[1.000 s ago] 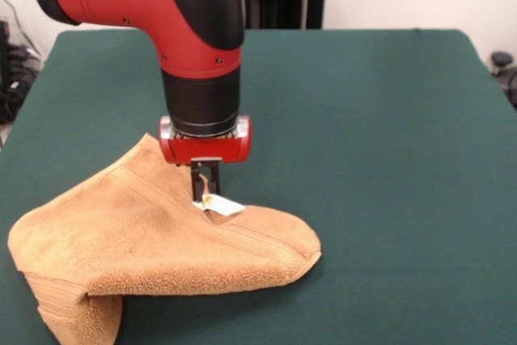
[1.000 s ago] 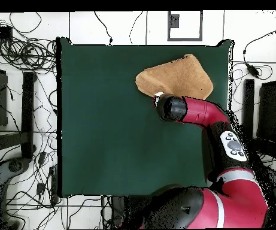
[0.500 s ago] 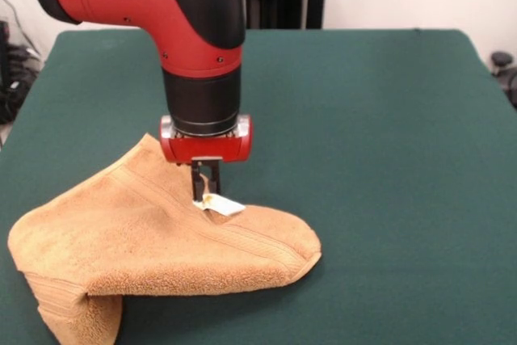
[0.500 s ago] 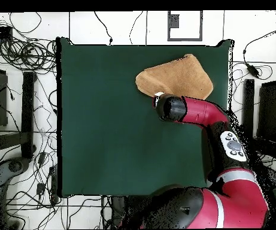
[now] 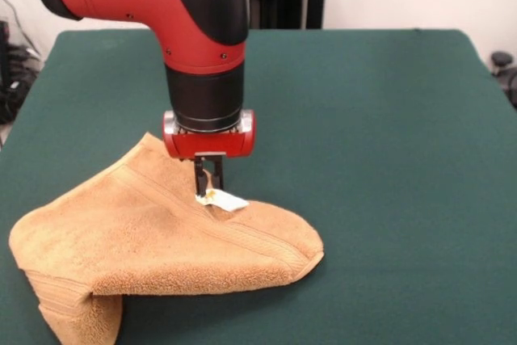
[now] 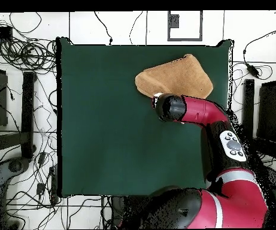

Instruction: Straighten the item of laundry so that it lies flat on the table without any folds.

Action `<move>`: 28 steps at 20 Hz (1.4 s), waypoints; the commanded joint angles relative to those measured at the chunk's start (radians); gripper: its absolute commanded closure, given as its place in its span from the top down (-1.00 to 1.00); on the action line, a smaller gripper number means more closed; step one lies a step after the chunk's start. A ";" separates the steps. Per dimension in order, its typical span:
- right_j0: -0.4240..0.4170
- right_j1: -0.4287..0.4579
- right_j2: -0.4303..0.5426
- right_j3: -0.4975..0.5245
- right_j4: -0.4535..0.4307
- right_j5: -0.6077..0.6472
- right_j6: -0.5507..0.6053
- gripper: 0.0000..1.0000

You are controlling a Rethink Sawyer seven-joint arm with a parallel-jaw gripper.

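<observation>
Dark green felt covers the table [image 5: 388, 119], ringed in the overhead view by cables [image 6: 20, 54] on a pale floor. At the table's front-left corner in the front view lies the orange-tan towel [image 5: 153, 240], folded over itself, with one corner lying short of the edge. The gripper [image 5: 208, 190] stands upright directly over the towel's rear fold, its fingers drawn close together and pinching the cloth just beside the small white tag [image 5: 228, 200]. Nothing else sits around it.

The towel [image 5: 153, 240] lies folded by a tabletop [image 5: 388, 143] corner, the pincer [image 5: 208, 191] on its inner edge.
</observation>
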 commanded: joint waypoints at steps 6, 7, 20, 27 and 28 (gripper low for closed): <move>0.041 -0.029 0.033 0.074 0.041 0.187 0.073 -1.00; 0.043 -0.032 0.033 0.073 0.044 0.197 0.074 -1.00; 0.023 -0.030 0.058 0.079 0.066 0.208 0.073 -1.00; 0.038 -0.051 0.033 0.101 0.067 0.214 0.097 -1.00; 0.041 -0.059 0.029 0.111 0.070 0.217 0.105 -1.00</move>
